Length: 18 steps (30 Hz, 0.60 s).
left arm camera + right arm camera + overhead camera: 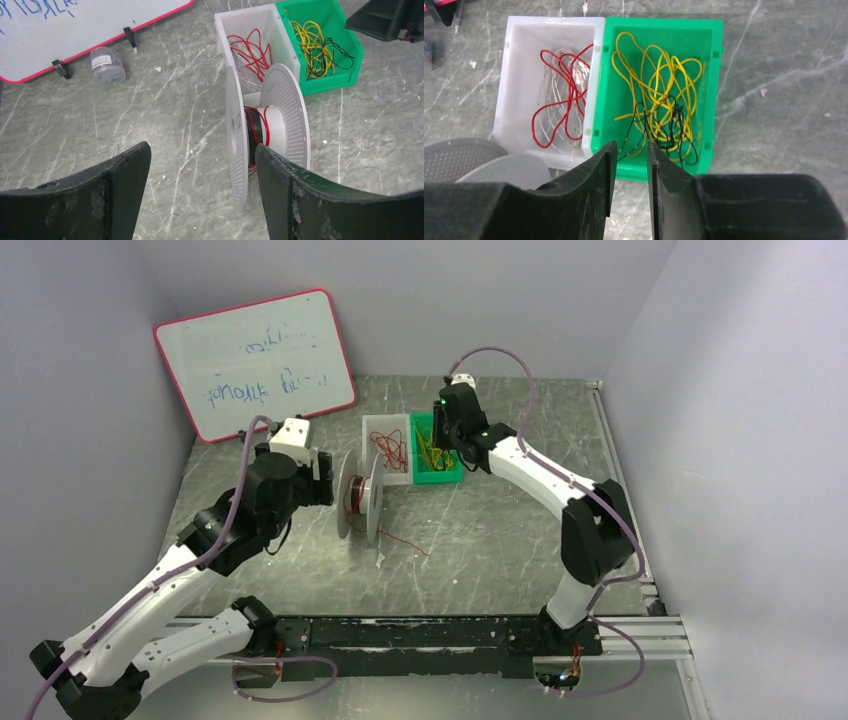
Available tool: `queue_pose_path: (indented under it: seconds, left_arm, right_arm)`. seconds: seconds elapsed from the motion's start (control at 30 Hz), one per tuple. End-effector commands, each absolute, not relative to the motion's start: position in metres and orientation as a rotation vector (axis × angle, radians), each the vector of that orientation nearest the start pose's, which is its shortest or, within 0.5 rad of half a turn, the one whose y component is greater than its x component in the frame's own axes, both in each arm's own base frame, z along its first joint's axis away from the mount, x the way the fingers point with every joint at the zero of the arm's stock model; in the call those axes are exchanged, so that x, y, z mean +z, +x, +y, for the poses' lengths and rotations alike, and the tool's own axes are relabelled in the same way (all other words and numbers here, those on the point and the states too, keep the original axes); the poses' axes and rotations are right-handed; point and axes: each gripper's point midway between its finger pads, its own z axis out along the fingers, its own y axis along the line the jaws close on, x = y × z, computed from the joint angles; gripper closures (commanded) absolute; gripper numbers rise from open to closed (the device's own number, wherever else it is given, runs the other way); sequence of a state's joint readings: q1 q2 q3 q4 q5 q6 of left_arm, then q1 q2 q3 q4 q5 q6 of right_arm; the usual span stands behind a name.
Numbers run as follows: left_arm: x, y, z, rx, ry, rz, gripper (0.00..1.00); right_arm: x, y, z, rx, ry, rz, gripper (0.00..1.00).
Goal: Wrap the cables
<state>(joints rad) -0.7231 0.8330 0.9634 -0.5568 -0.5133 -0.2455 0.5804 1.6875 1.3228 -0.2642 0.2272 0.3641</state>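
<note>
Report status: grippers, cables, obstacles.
Left gripper open at spool. Right gripper narrowly open over green bin. Red cable partly wound; yellow cables binned. No obstacle seen.

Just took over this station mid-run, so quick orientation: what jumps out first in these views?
The white spool stands on edge mid-table, red wire on its hub, with the left gripper open beside it. Just behind sit a white bin of red cables and a green bin of yellow cables, the right gripper hovering above with fingers barely apart. A red-framed whiteboard leans at the back left.
</note>
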Motion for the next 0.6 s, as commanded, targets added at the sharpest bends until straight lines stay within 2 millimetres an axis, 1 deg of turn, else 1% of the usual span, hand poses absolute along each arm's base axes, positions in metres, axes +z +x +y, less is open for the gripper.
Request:
queue_pose_path:
  seconds: [0.0, 0.13, 0.23, 0.43, 0.57]
  left_arm:
    - [0.280, 0.260, -0.118, -0.131, 0.104, 1.871, 0.19]
    - [0.277, 0.260, -0.119, -0.133, 0.109, 1.876, 0.19]
    - [0.277, 0.259, -0.118, -0.134, 0.109, 1.875, 0.19]
    - [0.276, 0.259, -0.120, -0.137, 0.119, 1.881, 0.19]
    - [0.275, 0.260, -0.121, -0.136, 0.123, 1.881, 0.19]
  right_arm:
    - [0.166, 0.438, 0.257, 0.354, -0.174, 2.177, 0.68]
    - [0.152, 0.452, 0.262, 0.363, -0.183, 2.196, 0.69]
    - [0.139, 0.461, 0.261, 0.334, -0.190, 2.211, 0.69]
    - [0.119, 0.468, 0.270, 0.341, -0.248, 2.231, 0.69]
    - [0.107, 0.471, 0.270, 0.322, -0.267, 2.246, 0.69]
